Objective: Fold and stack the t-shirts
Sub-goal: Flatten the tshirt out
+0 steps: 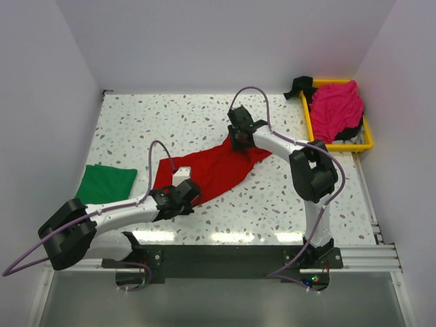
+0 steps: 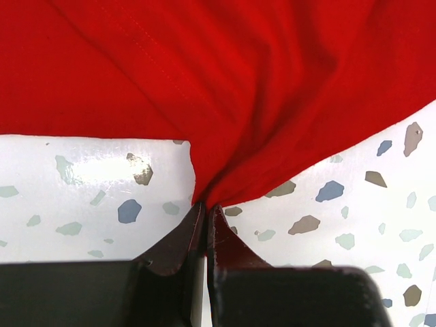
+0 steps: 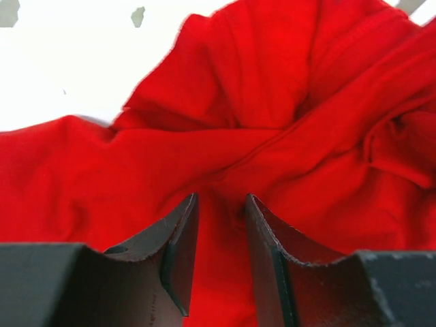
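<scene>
Black left gripper (image 2: 206, 210) clenched on the near edge of a bright red cloth t-shirt (image 1: 218, 170), fabric drawn to a point. At its far end, right gripper (image 3: 221, 201) released, jaws parted over bunched folds. Left of it, folded green t-shirt (image 1: 105, 182); far right, rumpled magenta-pink t-shirt (image 1: 335, 109) in yellow plastic tray (image 1: 340, 146).

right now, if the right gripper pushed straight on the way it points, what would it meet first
The bright red cloth t-shirt: its bunched folds fill the view just ahead of the right gripper, whose jaws stand parted. Depth is unclear; the cloth may be touching them.
</scene>
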Available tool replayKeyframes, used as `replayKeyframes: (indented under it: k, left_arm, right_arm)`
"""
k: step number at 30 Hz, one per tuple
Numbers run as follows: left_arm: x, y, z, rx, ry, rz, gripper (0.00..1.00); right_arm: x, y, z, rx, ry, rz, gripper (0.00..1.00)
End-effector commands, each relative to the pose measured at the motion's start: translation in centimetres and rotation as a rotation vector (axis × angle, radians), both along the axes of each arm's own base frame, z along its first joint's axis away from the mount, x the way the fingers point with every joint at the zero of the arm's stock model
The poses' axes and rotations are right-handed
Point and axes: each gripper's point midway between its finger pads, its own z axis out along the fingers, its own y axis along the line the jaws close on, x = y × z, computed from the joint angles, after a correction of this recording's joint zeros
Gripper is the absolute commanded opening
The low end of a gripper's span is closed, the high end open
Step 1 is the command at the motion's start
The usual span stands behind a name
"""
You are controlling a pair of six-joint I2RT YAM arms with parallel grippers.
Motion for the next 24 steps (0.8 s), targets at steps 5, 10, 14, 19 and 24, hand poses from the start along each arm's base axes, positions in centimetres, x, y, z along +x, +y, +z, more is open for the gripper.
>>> replayKeyframes:
  k: [5,10,14,19,24]
  left_arm:
    - [1.1,-1.3,1.1,-0.063,-0.04,0.016,0.0]
    - [1.1,-1.4,1.2,-0.065,-0.04,0.013,0.0]
    - [1.2,-1.4,1.3,-0.063,-0.042,0.011,0.0]
    - [1.4,-1.5,1.5,-0.058,-0.048,0.006,0.0]
    - [1.6,-1.6,2.0,-0.062,-0.056,0.004,0.0]
  right_arm:
    - [1.4,-0.9,1.6,-0.062,-0.067,-0.024,0.38]
    - [1.4,-0.8,0.7,-0.074,-0.041,-0.012,0.36]
    - [1.3,-0.7,0.6,-0.078,-0.034,-0.007,0.31]
    - [1.2,-0.7,1.7,-0.071,-0.039,-0.007,0.15]
    - [0.8,-1.5,4.1,-0.066,-0.068,-0.039,0.01]
